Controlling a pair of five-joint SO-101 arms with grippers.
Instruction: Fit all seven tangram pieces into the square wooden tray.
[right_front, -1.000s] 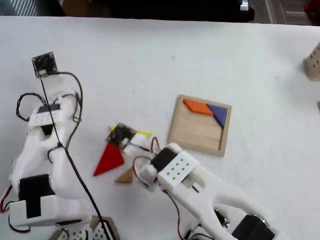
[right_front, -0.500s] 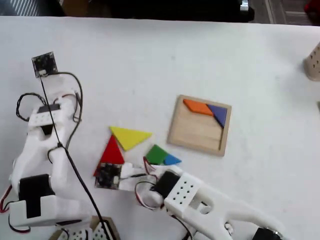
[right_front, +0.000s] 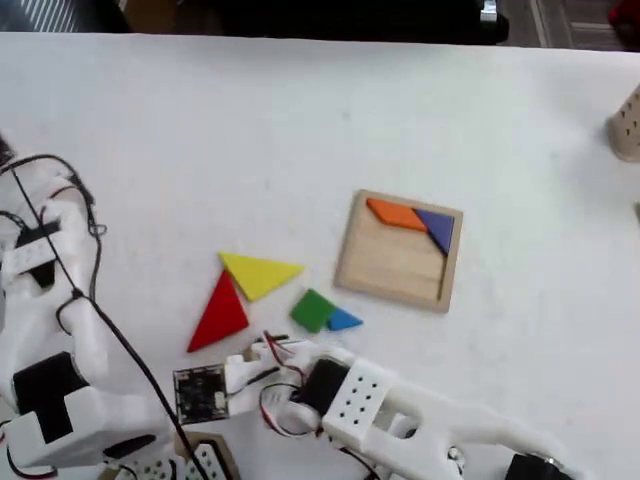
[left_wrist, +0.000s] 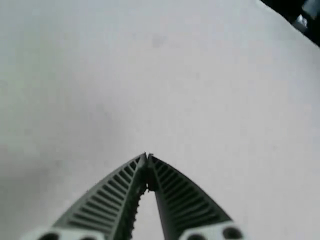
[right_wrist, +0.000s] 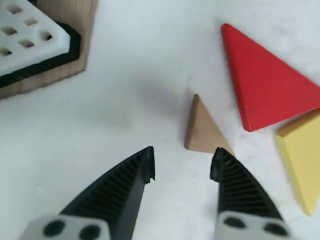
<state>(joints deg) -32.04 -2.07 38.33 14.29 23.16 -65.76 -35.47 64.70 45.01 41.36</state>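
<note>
Tray is noted as bare wood; red triangle is painted smooth and matt; fingers are ribbed black plastic.

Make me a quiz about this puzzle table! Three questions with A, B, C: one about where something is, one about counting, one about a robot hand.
1. Where does the green square lie?
A. in the tray
B. on the table, next to the small blue triangle
C. in the right hand

2. How many pieces are in the tray?
A. seven
B. none
C. two

3. The right hand is:
A. open and empty
B. shut tight
C. shut on a piece

Answers:
1 B, it sits on the white table outside the tray.
2 C, just the orange piece and the dark blue piece are inside.
3 A, its fingers stand apart with nothing between them.
</note>
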